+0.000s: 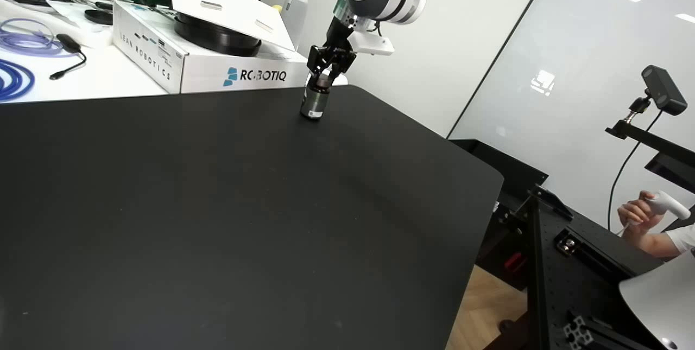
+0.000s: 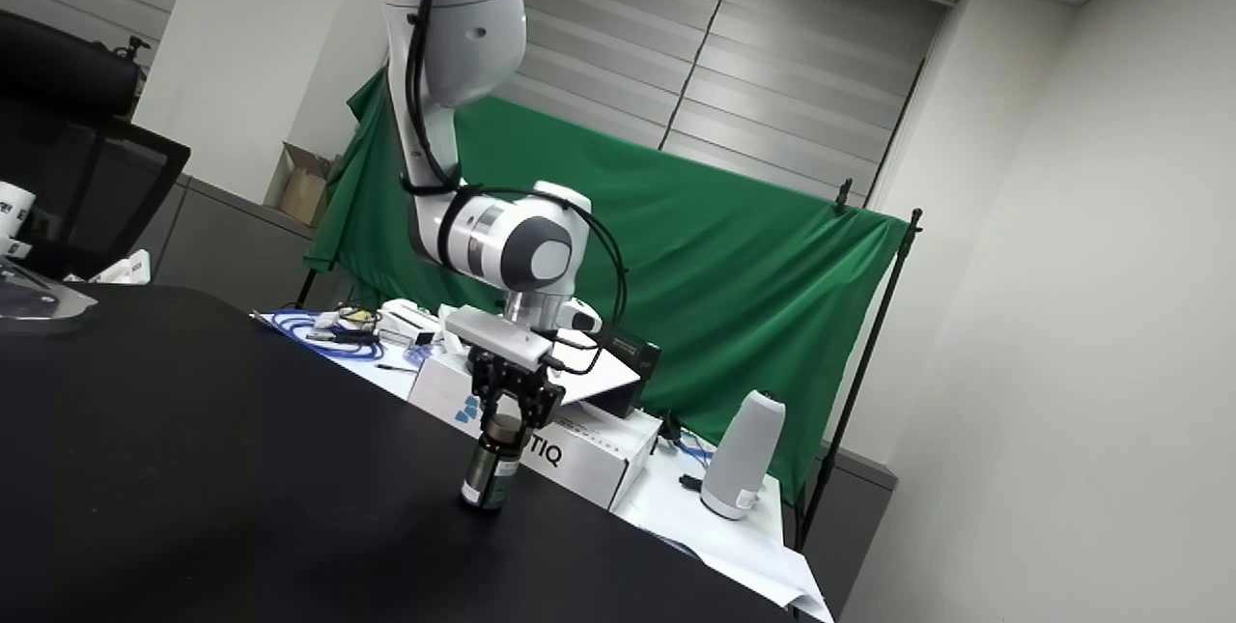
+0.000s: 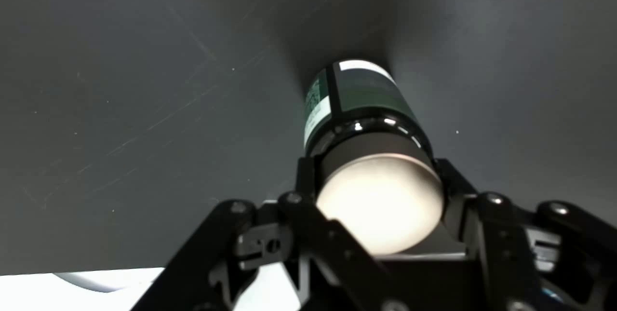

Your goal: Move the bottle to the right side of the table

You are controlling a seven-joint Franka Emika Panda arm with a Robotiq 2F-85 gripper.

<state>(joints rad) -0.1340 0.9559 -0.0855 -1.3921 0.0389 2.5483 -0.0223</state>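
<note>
Found bottle clamped at the cap by gripper; in an exterior view, located near one o'clock edge of table. Not yet lifted.

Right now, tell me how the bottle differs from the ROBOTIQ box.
The bottle is small, dark and cylindrical; the ROBOTIQ box is larger, white and flat-sided. The bottle is near an edge of the black table; the box sits on the white surface. The gripper holds the bottle by its cap; a round black object rests on the box. Both carry markings.
</note>
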